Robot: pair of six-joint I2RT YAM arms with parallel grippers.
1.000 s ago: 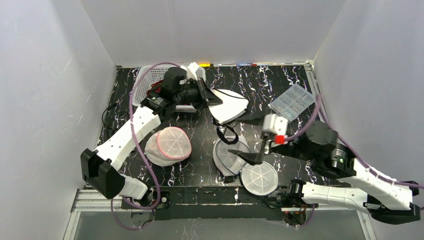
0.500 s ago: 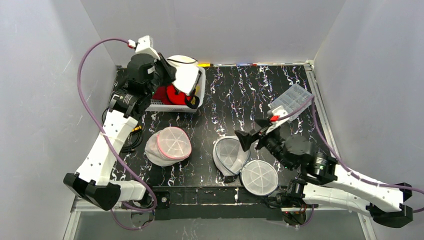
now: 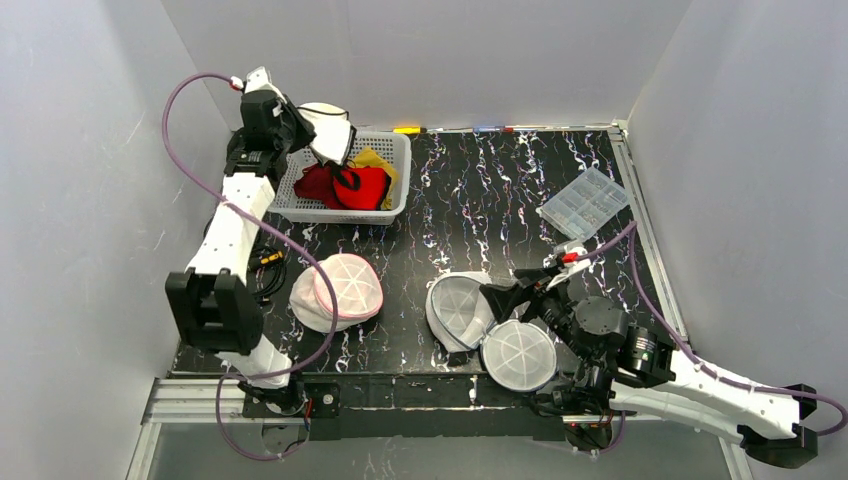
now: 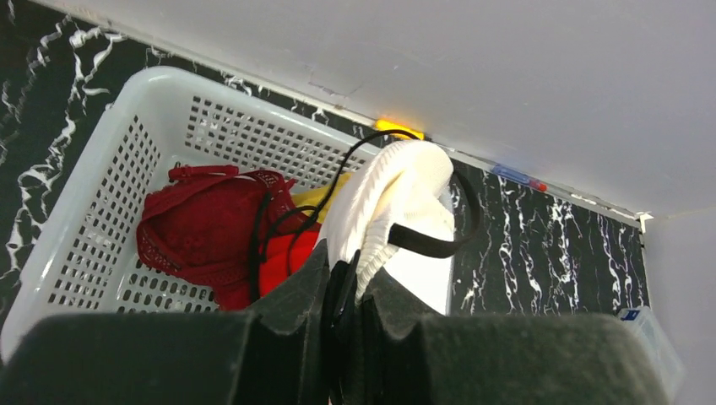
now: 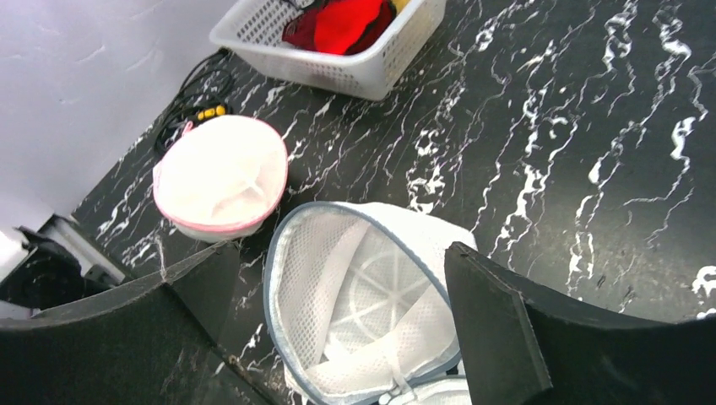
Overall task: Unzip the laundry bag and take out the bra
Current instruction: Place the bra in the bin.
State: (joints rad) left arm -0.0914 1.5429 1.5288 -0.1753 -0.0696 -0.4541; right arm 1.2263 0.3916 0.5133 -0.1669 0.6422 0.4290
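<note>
Above the basket (image 3: pixel 340 214) at upper left of the overhead frame, left gripper (image 4: pixel 344 283) pinches the white bra (image 3: pixel 328 135), which hangs down toward it; right gripper (image 3: pixel 505 290) is spread, well apart by the laundry bag (image 3: pixel 455 305).

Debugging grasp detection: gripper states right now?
Left gripper: closed on the white bra.
Right gripper: open, holding nothing.
</note>
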